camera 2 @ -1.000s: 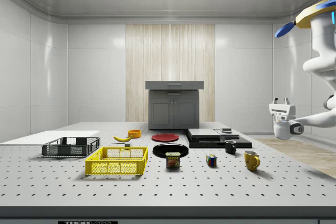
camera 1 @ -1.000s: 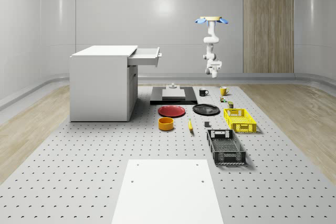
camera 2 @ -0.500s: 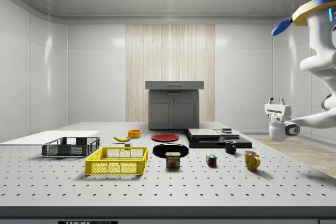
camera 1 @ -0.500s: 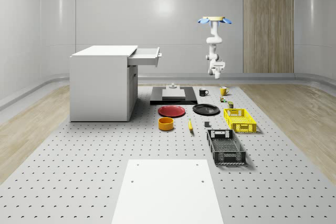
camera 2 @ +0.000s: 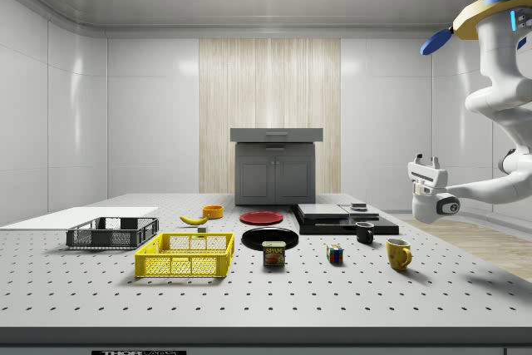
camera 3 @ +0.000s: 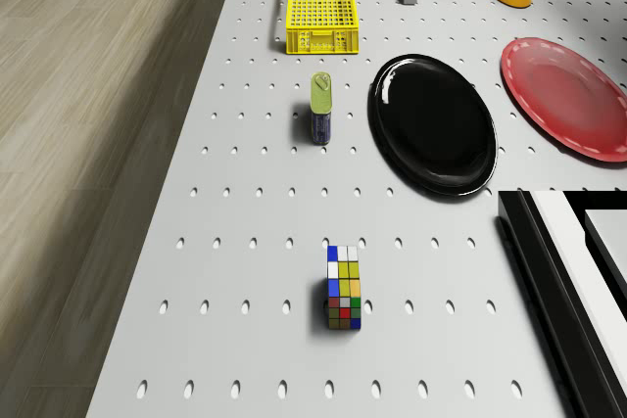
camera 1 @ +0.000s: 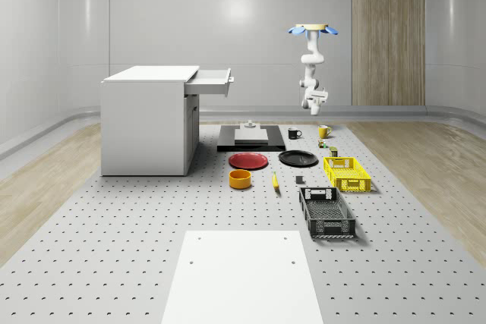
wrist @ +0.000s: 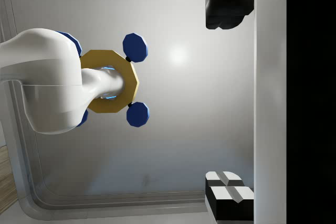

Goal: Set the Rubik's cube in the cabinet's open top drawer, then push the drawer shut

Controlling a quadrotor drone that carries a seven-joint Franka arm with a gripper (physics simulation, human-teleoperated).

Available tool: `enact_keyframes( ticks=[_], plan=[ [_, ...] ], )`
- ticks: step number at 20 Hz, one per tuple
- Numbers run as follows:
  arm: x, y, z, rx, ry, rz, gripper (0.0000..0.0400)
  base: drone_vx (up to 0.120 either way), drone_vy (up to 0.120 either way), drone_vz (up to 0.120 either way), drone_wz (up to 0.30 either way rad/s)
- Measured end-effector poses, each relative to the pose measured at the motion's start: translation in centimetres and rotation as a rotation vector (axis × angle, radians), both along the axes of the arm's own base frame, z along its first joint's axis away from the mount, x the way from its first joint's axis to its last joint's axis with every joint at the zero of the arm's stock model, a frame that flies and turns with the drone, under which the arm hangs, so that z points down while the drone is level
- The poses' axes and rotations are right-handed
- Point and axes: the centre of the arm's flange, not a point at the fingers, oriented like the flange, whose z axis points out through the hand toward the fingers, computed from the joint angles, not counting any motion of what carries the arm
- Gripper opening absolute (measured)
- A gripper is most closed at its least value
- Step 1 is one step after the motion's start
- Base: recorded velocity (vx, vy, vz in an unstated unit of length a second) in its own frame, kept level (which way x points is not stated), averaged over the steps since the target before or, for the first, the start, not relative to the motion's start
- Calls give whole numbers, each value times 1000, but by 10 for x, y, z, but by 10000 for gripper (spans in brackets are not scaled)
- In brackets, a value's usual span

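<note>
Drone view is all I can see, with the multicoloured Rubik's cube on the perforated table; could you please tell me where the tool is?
Observer: In the side view the tool hangs high in the air, above and to that view's right of the multicoloured Rubik's cube.
Operator: Which way does it point?
Observer: Upward; the wrist view looks straight at the hovering drone, with the fingers apart.
Operator: Is the drawer ready?
Observer: Yes, the white cabinet's top drawer stands pulled out.

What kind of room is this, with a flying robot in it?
Probably a pretend robot test lab, drawn by a computer. The big table is dotted with holes like a lab bench, a drone with an arm hovers above it, and test things like a cube and cabinet sit on it.
</note>
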Motion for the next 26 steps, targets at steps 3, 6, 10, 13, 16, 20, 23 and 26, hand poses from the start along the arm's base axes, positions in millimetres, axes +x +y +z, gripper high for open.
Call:
enact_keyframes(
  ticks=[3, 6, 10, 13, 16, 20, 23, 26],
  plan=[
    [0, 11, -3, -119, -2, -3, 400, 120, 0, 0, 0],
    [0, 29, -10, -312, -4, -9, 400, 120, 0, 0, 0],
    [1, 61, -39, -743, -5, -23, 400, 120, 0, 0, 0],
    [2, 79, -81, -1209, -4, -38, 400, 120, 0, 0, 0],
    [4, 75, -132, -1726, -3, -55, 400, 120, 0, 0, 0],
    [5, 43, -176, -2290, 0, -74, 400, 120, 0, -90, 0],
    [6, 20, -190, -2559, 2, -80, 400, 120, 0, -120, 0],
    [6, 5, -195, -2724, 3, -82, 400, 120, 0, -120, 0]
  ],
)
